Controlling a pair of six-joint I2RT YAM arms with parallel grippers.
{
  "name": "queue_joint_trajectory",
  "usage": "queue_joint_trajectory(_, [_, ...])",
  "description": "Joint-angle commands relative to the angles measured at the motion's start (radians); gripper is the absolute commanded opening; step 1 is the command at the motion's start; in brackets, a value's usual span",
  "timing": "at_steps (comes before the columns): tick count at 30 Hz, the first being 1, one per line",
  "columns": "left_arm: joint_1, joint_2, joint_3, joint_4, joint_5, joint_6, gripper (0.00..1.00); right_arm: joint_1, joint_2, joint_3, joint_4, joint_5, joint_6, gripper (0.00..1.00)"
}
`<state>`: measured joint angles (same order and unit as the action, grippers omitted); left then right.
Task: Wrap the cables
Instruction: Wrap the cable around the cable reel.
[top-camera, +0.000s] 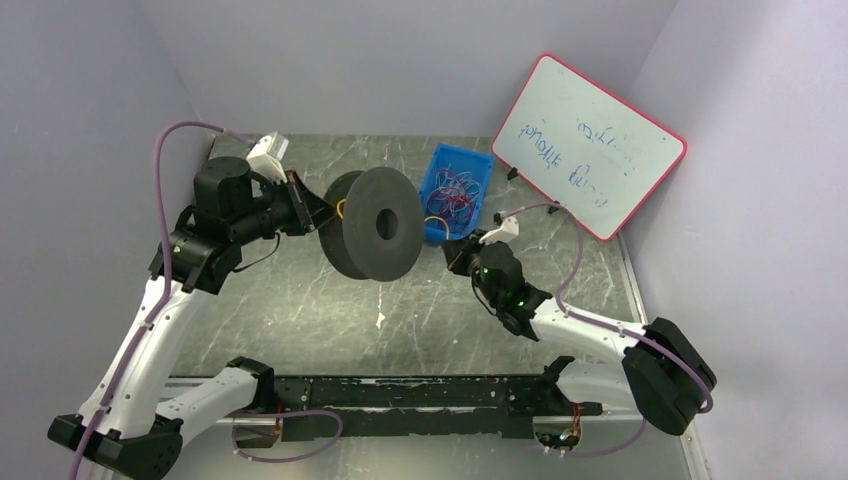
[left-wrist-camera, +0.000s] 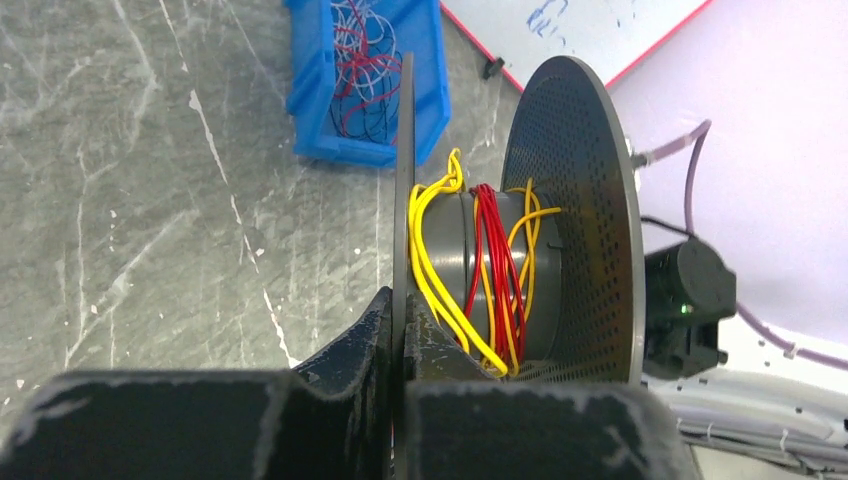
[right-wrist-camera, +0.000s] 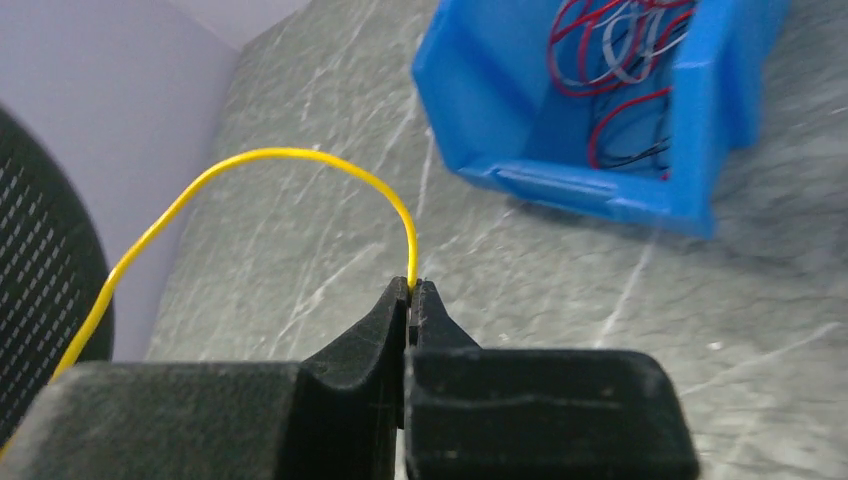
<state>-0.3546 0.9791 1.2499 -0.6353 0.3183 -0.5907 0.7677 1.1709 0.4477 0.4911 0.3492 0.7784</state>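
Spool (top-camera: 372, 222) of matte black plastic hangs above the table (top-camera: 300, 300), its axis lying roughly level. It has two round flanges, both thin; the far one is pierced all over with fine holes (left-wrist-camera: 580, 200). Between them sits one smooth grey cylindrical hub (left-wrist-camera: 455, 250). The left gripper (left-wrist-camera: 402, 300) is clamped on the edge of the near flange, its dull black fingers pressed flat against either face.

Thin glossy cables (left-wrist-camera: 495, 270) lie wound around the hub in loose loops, yellow and red, with some yellow loops bulging out beyond the winding. The strands overlap too much to count.

The right gripper (right-wrist-camera: 412, 290) has its tips pressed together on one yellow cable (right-wrist-camera: 300, 155), which rises from the pinch, arches over and runs down to the left toward the perforated flange.

One blue plastic bin (right-wrist-camera: 520, 110), rectangular with a lower front lip, stands on the table beyond the spool. In it is a tangle of fine wires (right-wrist-camera: 610, 50) in red, white and black, too knotted to count.

The table is a grey, stone-like surface with pale veins. One whiteboard (top-camera: 590, 145) with a red frame and rounded corners leans against the right wall, with blue handwriting on it that is too small to read.
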Motion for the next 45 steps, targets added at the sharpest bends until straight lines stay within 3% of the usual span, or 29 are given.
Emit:
queue_joint_trajectory(1, [0.010,-0.024,-0.002,0.037,0.121,0.098,0.07,-0.059,-0.021,0.028,-0.059,0.000,-0.125,0.00])
queue_joint_trajectory(9, [0.010,0.023,-0.020,-0.067,0.136,0.284,0.07,-0.113,-0.012,0.165,-0.146,-0.064,-0.307,0.00])
queue_joint_trajectory(17, [0.007,0.071,-0.064,-0.090,0.065,0.339,0.07,-0.115,0.026,0.339,-0.214,-0.112,-0.440,0.00])
queue_joint_trajectory(27, [-0.026,0.159,-0.051,-0.105,-0.076,0.331,0.07,-0.105,0.126,0.619,-0.395,-0.432,-0.548,0.00])
queue_joint_trajectory(37, [-0.074,0.235,-0.022,-0.094,-0.229,0.282,0.07,0.037,0.241,0.830,-0.588,-0.502,-0.603,0.00])
queue_joint_trajectory(45, [-0.073,0.286,0.018,-0.084,-0.296,0.204,0.07,0.180,0.275,0.883,-0.684,-0.531,-0.592,0.00])
